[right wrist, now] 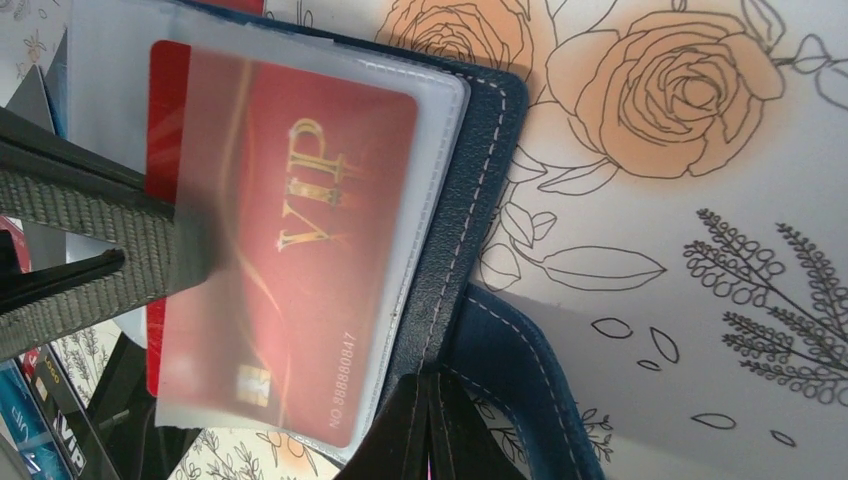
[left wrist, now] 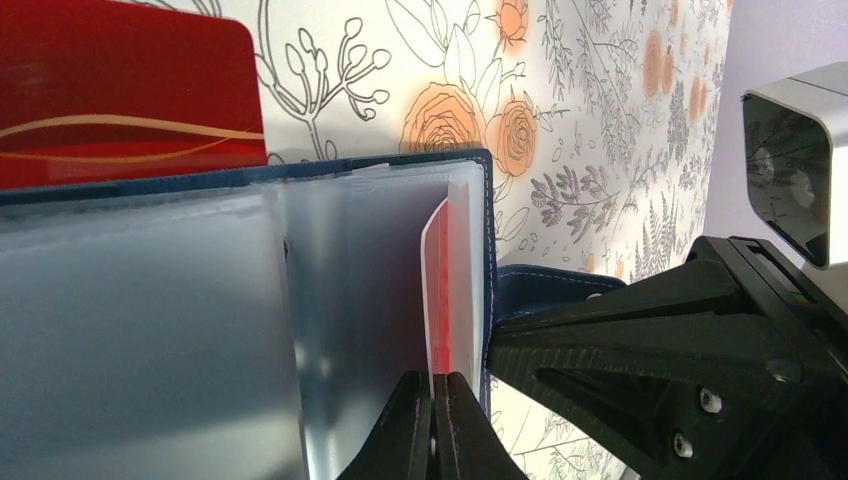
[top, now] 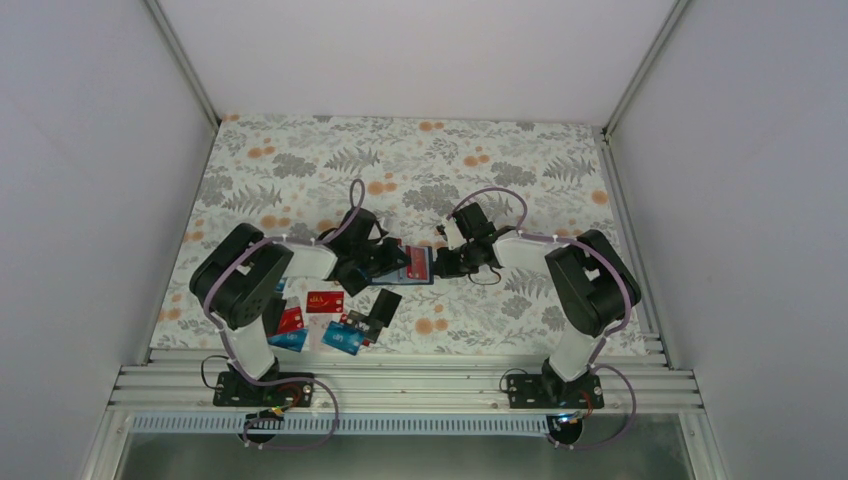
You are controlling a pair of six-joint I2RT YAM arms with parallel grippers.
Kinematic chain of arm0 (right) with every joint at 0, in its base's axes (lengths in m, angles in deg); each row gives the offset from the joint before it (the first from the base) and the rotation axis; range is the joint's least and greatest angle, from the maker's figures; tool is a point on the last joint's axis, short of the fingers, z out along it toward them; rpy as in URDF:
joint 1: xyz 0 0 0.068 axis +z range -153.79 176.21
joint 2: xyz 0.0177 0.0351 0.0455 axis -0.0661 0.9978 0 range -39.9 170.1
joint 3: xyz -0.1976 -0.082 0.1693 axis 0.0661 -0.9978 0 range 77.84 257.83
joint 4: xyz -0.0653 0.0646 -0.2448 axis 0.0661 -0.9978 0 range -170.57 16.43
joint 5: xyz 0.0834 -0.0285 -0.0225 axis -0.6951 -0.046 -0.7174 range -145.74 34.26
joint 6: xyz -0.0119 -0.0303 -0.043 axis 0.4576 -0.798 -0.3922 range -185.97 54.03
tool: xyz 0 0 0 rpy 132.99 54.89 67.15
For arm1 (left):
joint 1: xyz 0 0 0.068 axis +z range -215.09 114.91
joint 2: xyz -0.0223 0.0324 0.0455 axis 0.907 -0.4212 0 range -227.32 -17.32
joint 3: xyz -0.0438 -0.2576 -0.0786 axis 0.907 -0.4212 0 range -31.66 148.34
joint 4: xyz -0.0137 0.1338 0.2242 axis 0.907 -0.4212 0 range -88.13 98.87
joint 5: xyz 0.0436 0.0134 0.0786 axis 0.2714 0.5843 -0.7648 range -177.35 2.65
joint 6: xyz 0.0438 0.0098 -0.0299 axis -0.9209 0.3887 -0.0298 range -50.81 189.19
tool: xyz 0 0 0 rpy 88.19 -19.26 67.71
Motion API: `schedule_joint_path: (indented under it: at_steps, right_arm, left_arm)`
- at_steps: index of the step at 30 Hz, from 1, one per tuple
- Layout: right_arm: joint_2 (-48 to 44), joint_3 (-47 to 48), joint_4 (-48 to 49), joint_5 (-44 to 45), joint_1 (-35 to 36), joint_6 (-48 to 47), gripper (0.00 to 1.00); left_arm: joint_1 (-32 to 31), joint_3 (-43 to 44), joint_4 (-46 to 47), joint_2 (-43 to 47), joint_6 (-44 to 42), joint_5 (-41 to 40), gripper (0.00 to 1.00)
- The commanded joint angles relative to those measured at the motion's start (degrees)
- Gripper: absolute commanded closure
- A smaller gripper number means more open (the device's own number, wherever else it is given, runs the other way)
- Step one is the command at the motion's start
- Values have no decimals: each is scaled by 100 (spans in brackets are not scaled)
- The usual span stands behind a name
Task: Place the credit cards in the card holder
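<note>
left gripper (left wrist: 432,428): jaws closed, pinching the near edge of the red VIP card (right wrist: 300,240) where it enters a sleeve
right gripper (right wrist: 430,425): jaws closed on the card holder (right wrist: 472,190), at the navy cover edge by the snap tab (right wrist: 520,370)
card holder: lies open on the desk (top: 520,165), mid-desk between the two grippers, both touching it from opposite sides
sleeve (left wrist: 350,300): frosted clear plastic, several leaves; the one with the card stands up off the rest (left wrist view shows it edge-on)
red VIP card: mostly inside the sleeve, gold "VIP" lettering and a number line readable through the plastic; one strip of bare red sticks out on the left gripper's side
second red card (left wrist: 120,90): red with a gold curve, flat on the desk just past the holder's far edge; can't tell whether the holder overlaps it
loose credit cards (top: 325,301): scattered on the desk near the left arm's base, the nearest almost against the holder
- red: two, one beside the other (top: 291,320)
- light blue: two at the near edge (top: 341,338)
- black: one just below the holder (top: 385,303), another next to the blue one
desk: floral cloth, orange roses and grey ferns
arms: both reach inward, wrists facing each other over the holder
</note>
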Motion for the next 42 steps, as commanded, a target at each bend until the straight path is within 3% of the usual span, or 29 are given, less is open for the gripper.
schedule_joint_path:
  at_steps: [1, 27, 42]
  right_arm:
    - [266, -103, 15, 76, 10, -55, 96]
    - [171, -65, -136, 181, 8, -163, 96]
    - [-111, 93, -353, 220, 5, -163, 96]
  left_arm:
    - [-100, 80, -238, -258, 21, -93, 98]
    - [-122, 518, -968, -335, -659, -256, 97]
    - [-149, 631, -1595, 291, -864, -527, 59]
